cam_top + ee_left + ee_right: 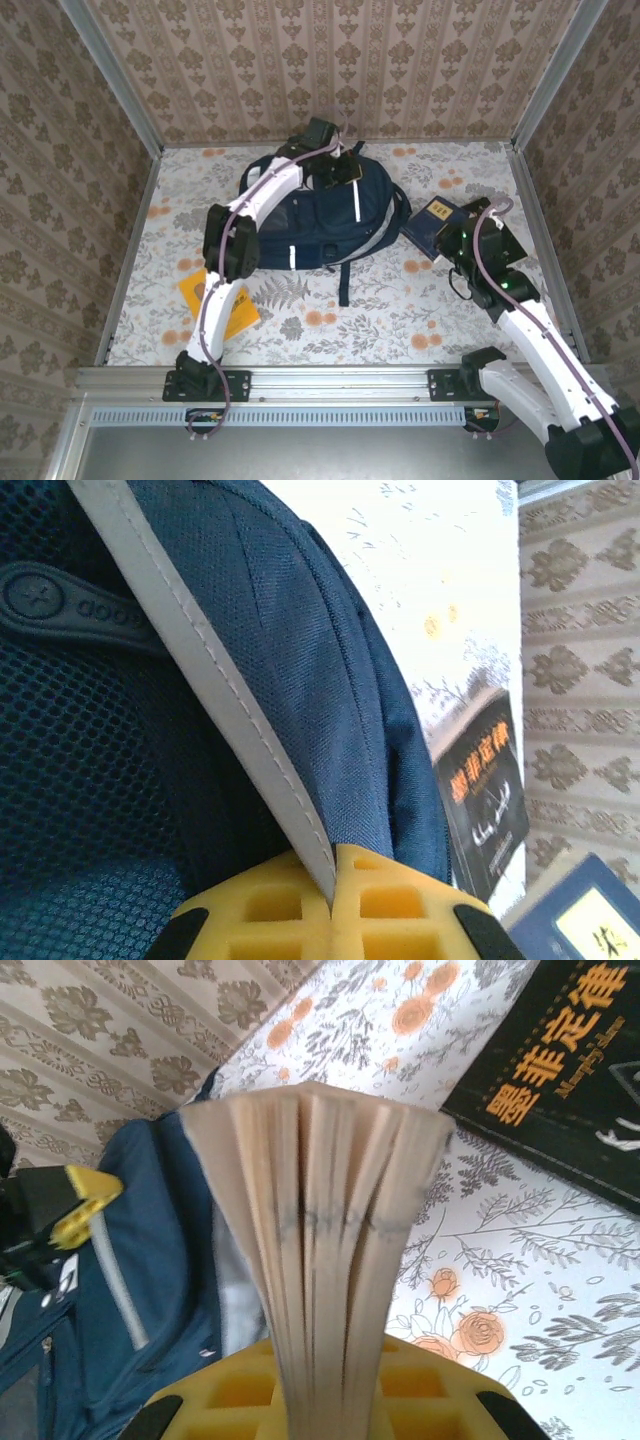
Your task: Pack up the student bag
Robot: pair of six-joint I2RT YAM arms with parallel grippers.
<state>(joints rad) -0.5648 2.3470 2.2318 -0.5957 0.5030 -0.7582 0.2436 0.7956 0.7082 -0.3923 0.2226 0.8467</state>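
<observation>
Top view: the student bag (320, 215) is found lying flat at the far middle of the table (400, 310). The left gripper (343, 165) is placed at its far edge, and the right gripper (455, 240) at a blue book (430, 220) just beside the bag.
Left wrist view: the left gripper is seen pinched together on the bag's white stripe (230, 700).
Right wrist view: the right gripper is clamped on the blue book's fanned pages. A black book (570, 1050) is noted flat on the table beyond.

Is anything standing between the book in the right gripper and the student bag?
Nothing visible: the book in the right gripper sits beside the student bag; the black book lies on the other side.
</observation>
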